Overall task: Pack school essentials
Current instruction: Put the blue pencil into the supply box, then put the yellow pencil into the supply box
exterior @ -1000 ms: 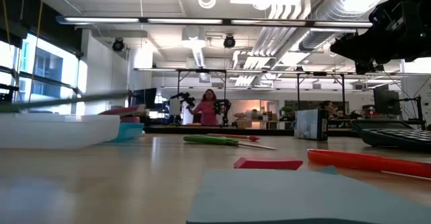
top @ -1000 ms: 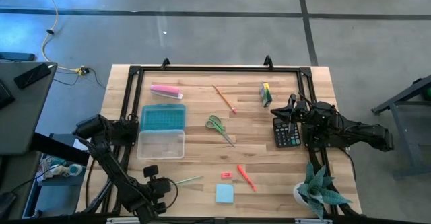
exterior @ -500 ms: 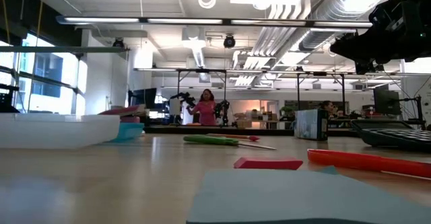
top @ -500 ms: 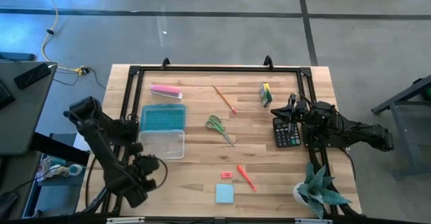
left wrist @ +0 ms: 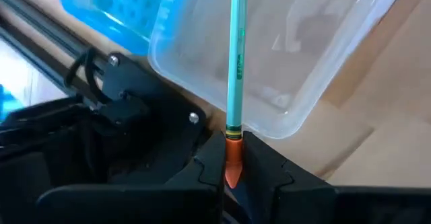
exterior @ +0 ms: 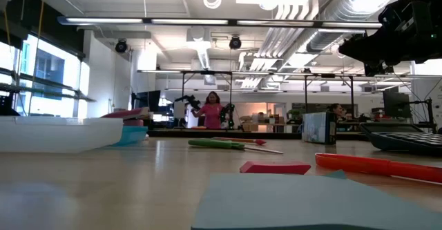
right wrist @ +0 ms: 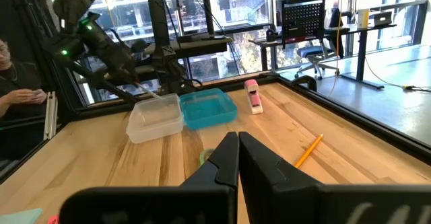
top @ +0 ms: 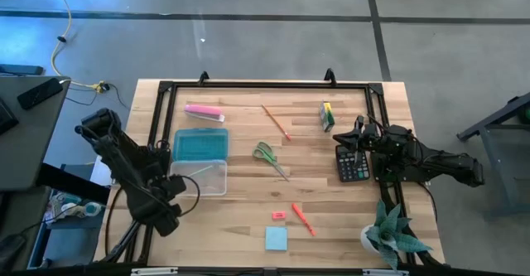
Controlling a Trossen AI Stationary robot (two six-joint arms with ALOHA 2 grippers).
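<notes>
One green pencil [left wrist: 237,69] pinched by left fingers [left wrist: 266,167] | over clear tray [top: 211,181] (right fingers [right wrist: 225,160] pressed together)

Place: a robotics lab in a big open industrial hall.
Ceiling: bare ducts [exterior: 304,9] and pipes run overhead, with strip lights [exterior: 173,21] hung under them.
Floor: plain grey concrete [top: 248,44] with dark lines across it and a loose yellow cable [top: 56,52].
Workstation: a wooden tabletop [top: 248,218] boxed in by a black metal frame [top: 248,84] that carries two dark robot arms.
Far side: another framed rig with arms [exterior: 228,109], and a person [exterior: 211,112] standing beside it.
Edges: tall windows [right wrist: 222,9], office chairs [right wrist: 316,49] and desks.
</notes>
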